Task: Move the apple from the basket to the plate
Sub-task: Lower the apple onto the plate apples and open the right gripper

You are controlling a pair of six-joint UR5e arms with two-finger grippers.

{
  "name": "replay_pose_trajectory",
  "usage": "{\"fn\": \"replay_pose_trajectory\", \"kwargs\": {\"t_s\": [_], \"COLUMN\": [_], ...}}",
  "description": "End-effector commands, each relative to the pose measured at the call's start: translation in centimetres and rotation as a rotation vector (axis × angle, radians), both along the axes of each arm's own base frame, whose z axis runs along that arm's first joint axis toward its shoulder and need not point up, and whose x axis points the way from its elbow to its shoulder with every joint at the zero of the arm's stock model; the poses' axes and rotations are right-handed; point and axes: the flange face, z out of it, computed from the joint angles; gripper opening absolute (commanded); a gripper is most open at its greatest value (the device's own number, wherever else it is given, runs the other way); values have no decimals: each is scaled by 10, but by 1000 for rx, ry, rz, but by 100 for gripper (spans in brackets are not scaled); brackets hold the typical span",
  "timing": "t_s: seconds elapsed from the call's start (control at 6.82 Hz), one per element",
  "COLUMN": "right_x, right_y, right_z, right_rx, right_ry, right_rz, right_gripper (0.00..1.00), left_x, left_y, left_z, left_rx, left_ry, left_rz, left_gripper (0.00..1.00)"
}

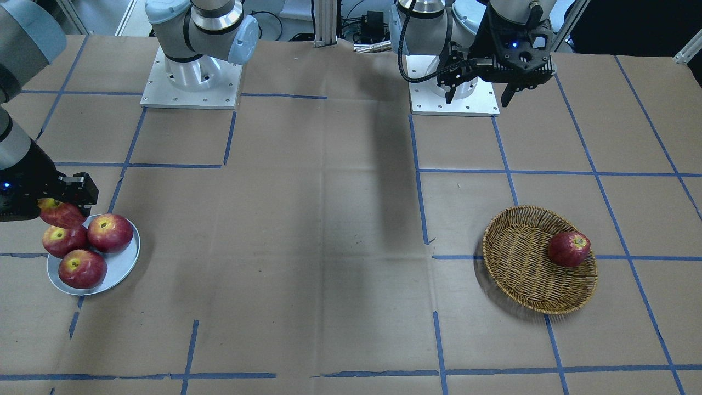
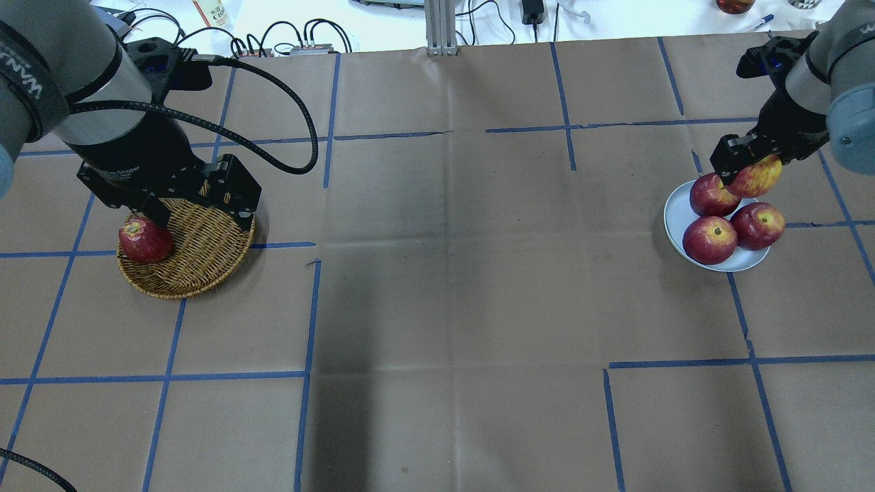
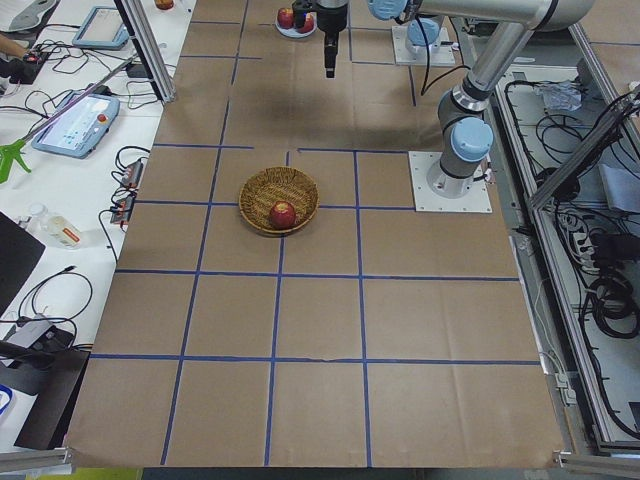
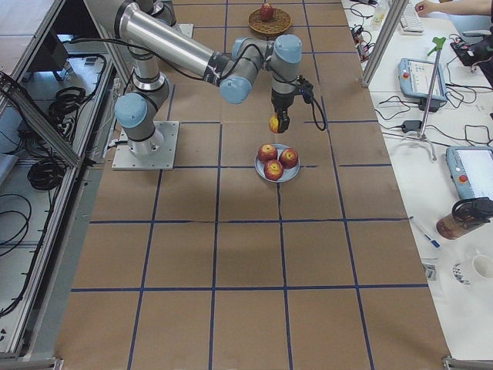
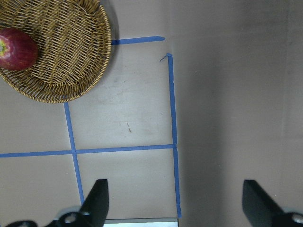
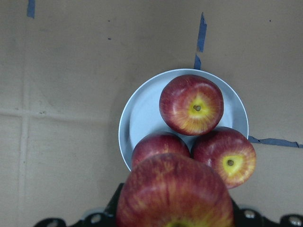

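My right claw (image 2: 746, 166) is clamped on the apple (image 2: 759, 178), just above the plate (image 6: 142, 109). I'd nudge it toward the bare patch ahead of the claw, then lower and release gently. The three other apples (image 6: 191, 104) crowd the plate right beneath and could roll. My left claw (image 5: 176, 201) hangs spread and empty, with the basket (image 5: 80, 61) and its one darker apple (image 5: 16, 48) ahead of it to one side.

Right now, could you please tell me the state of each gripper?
Left gripper: open, empty.
Right gripper: closed on the apple.
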Motion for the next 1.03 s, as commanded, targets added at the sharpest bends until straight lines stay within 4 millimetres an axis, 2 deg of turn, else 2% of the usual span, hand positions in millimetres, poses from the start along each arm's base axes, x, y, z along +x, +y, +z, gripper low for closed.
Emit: {"fn": "replay_pose_trajectory", "kwargs": {"t_s": [0.0,0.15,0.29,0.59,0.73,0.88], "right_x": [-16,-40,-50,-50,-51,-51], "right_y": [-9,-11,-12,-14,-14,-14], "right_z": [-46,-61,-75,-89,-89,-89], "right_rx": [26,34,60,81,84,85], "right_ry": [0,-10,-17,-34,-32,-27], "right_rz": [24,6,1,1,1,0], "right_gripper": [39,39,40,40,45,88], "left_x": [0,1,0,0,1,0], "left_y": [0,1,0,1,0,1], "left_z": [1,4,3,3,4,3], "left_rx": [-1,-7,-6,-6,-7,-4], "left_ry": [-3,-8,-4,-5,-5,-5], "left_rz": [-1,-1,0,0,0,0], "left_gripper": [99,99,99,99,99,99]}}
